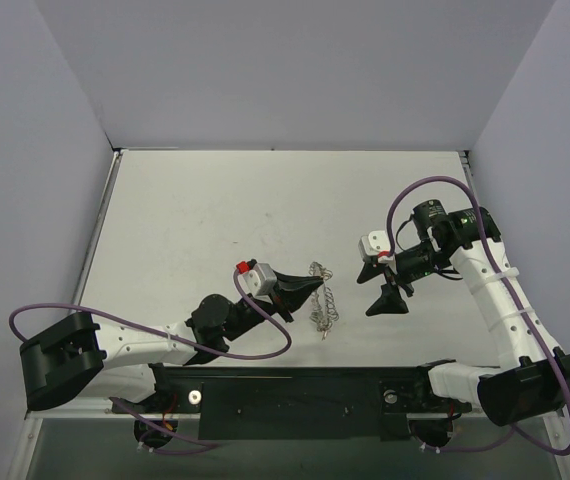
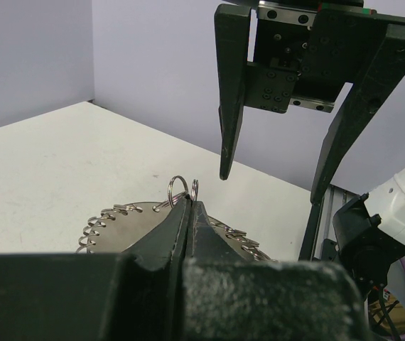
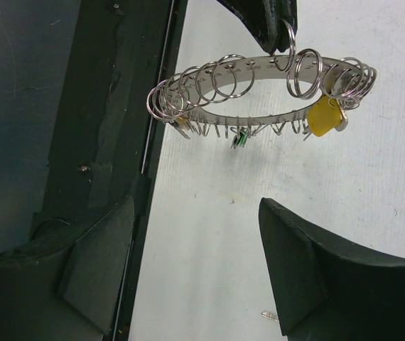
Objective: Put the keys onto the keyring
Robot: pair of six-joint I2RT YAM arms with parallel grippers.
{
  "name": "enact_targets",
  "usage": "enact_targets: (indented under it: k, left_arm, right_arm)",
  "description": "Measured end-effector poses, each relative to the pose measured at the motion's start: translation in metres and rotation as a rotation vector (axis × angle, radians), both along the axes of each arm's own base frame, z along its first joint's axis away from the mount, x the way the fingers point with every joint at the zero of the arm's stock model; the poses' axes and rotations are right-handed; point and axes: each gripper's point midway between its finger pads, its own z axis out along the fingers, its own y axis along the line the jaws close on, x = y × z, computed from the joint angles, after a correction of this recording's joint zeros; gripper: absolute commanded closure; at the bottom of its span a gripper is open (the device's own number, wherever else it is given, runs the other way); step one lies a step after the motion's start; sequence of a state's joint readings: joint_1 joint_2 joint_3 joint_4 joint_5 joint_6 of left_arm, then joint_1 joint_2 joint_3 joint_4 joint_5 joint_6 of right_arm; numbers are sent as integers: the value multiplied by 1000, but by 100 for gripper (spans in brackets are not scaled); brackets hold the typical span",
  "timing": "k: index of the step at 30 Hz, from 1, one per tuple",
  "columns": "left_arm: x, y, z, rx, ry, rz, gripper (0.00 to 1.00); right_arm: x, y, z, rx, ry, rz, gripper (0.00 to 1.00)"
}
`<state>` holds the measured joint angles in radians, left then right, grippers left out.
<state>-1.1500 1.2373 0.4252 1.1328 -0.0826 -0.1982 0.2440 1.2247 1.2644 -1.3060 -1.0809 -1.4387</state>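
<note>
The keyring [image 1: 323, 298] is a silvery loop strung with many small wire rings, and it hangs off the table. My left gripper [image 1: 312, 285] is shut on its upper edge, and in the left wrist view the jaws [image 2: 188, 204] are pressed together with two small rings sticking up above them. In the right wrist view the keyring [image 3: 249, 68] carries a yellow-headed key [image 3: 325, 118] and a green-headed one [image 3: 240, 140]. My right gripper [image 1: 389, 292] is open and empty, a short way right of the ring, its fingers [image 3: 308, 266] wide apart. A tiny silver key piece [image 3: 268, 315] lies on the table by that finger.
A black rail [image 1: 295, 395] runs along the near edge of the white table [image 1: 215, 210], seen also as the rail [image 3: 82, 106] left of the ring. White walls close the back and sides. Purple cables loop from both arms.
</note>
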Motion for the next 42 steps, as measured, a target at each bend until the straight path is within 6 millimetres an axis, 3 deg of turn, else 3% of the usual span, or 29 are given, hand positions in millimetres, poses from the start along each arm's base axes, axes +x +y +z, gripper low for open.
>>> enact_targets:
  k: [29,42]
  left_arm:
    - [0,1,0,3,-4,2,100]
    - [2,7,10,-8,-32,17,100]
  right_arm:
    - [-5,3,-3,-14,-2,33,34]
    - [-4,0,-7,-53,-47,68,35]
